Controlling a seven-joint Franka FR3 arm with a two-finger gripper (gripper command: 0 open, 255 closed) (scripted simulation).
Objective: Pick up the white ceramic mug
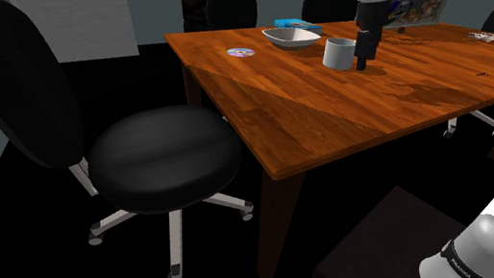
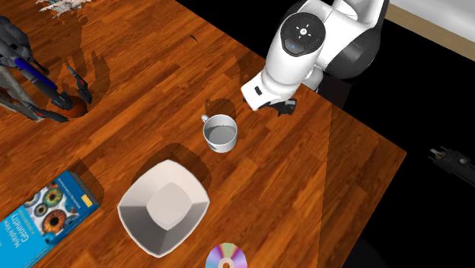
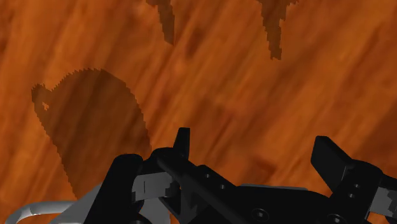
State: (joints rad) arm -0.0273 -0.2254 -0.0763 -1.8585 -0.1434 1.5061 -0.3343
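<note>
While the jaws stand apart, the mug (image 1: pixel 339 54) sits beside them — upright

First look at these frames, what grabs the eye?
The white arm leans over the reddish wooden table, its open pincer poised just beside the pale mug, not around it. A white square bowl sits near the mug, and a black office chair dominates the shoulder view's foreground.

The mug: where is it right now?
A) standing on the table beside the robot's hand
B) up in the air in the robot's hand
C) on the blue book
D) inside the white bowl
A: the mug stands on the wooden table, with the open gripper just beside it, not holding it.
</note>
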